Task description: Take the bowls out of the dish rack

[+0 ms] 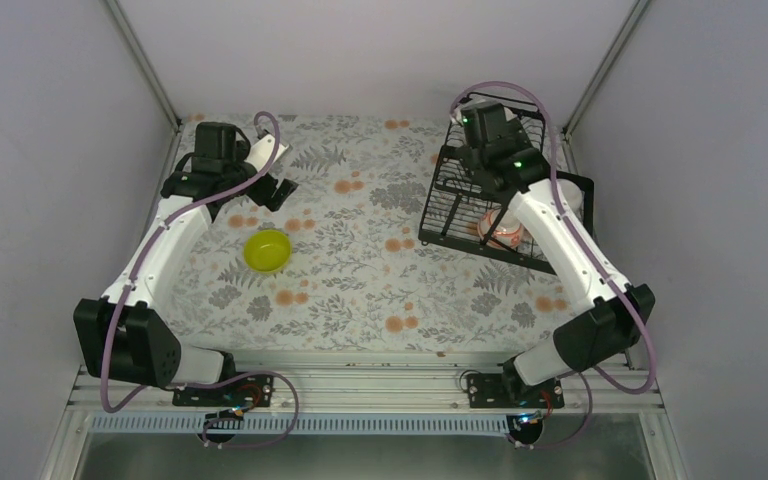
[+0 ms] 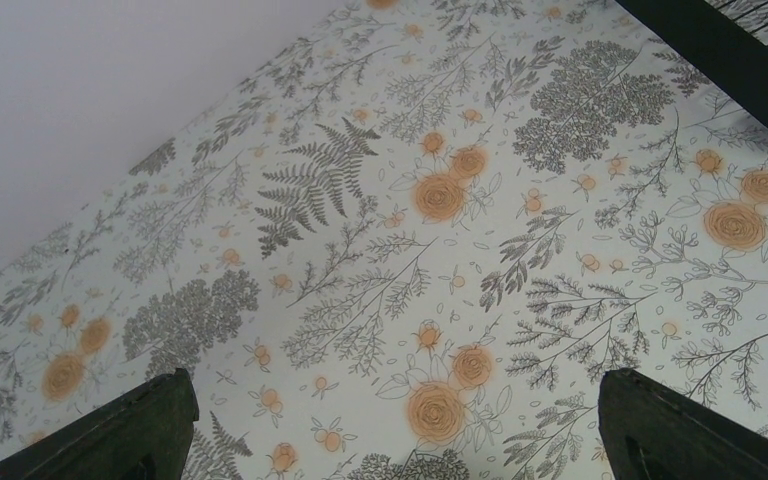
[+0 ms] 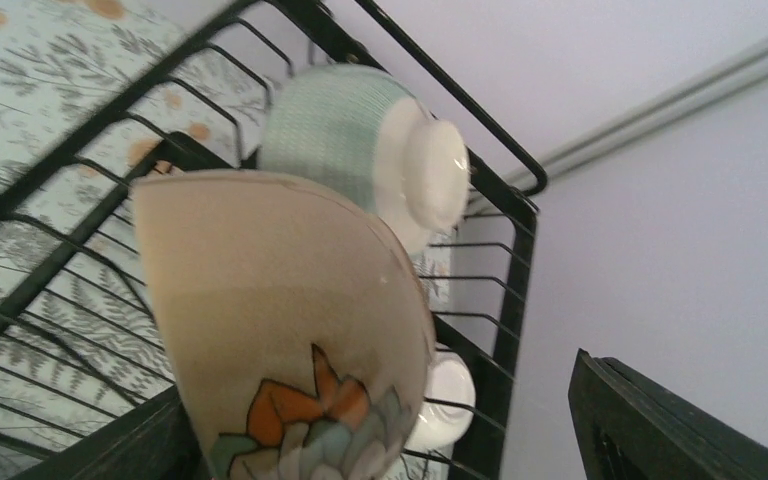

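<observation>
Left gripper spread over the floral tablecloth; right gripper spread astride the orange-patterned bowl in the dish rack.

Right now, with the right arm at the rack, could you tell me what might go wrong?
1. The right jaws stand open on either side of the patterned bowl; closing off-centre could tip it against the mint bowl just behind it.
2. Wires of the rack run close by the patterned bowl's rim, so lifting might snag and drag the rack.
</observation>
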Available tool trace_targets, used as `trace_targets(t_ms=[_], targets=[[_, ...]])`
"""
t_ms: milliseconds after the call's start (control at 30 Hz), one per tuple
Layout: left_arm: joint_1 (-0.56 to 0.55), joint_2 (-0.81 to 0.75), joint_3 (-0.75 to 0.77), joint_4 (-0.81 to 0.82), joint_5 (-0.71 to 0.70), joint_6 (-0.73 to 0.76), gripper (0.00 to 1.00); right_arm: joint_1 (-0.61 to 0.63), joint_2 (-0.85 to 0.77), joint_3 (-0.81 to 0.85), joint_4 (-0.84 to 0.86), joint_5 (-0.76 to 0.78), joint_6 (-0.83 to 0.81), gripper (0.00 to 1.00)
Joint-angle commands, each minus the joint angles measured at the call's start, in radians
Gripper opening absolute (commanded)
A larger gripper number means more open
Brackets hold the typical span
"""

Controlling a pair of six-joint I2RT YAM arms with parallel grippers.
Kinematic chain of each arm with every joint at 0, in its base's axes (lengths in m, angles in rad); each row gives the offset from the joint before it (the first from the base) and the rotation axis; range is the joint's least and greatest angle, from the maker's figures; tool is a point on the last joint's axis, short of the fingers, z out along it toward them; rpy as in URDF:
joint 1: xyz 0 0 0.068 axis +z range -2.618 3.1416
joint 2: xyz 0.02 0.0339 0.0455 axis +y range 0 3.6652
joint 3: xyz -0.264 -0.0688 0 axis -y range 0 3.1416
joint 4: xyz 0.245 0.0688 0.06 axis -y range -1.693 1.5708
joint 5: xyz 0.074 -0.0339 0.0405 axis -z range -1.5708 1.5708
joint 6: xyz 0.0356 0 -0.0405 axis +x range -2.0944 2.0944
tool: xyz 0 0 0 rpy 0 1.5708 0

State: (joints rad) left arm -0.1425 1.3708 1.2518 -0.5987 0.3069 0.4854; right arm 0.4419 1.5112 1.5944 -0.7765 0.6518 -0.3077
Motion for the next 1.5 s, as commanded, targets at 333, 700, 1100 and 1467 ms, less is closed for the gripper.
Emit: trace_targets(t_ms=[333, 700, 1100, 1467], targets=[[-0.003, -0.008, -0.004, 0.009, 0.01, -0.003, 1.0, -0.063, -0.047, -0.081, 0.051, 0.019, -0.005, 0.78], [-0.003, 0.003, -0.011, 0.024, 0.005, 0.002, 1.0, -0.048, -0.096, -0.184, 0.191, 0.193, -0.037, 0.6], [-0.004, 0.038, 0.005, 0.03, 0.013, 0.001, 1.0, -0.009, -0.207, -0.448, 0.563, 0.408, -0.219, 0.38], [-0.003, 0.02, -0.016, 0.032, 0.012, 0.012, 1.0, -0.036, -0.211, -0.241, 0.313, 0.152, -0.047, 0.53]])
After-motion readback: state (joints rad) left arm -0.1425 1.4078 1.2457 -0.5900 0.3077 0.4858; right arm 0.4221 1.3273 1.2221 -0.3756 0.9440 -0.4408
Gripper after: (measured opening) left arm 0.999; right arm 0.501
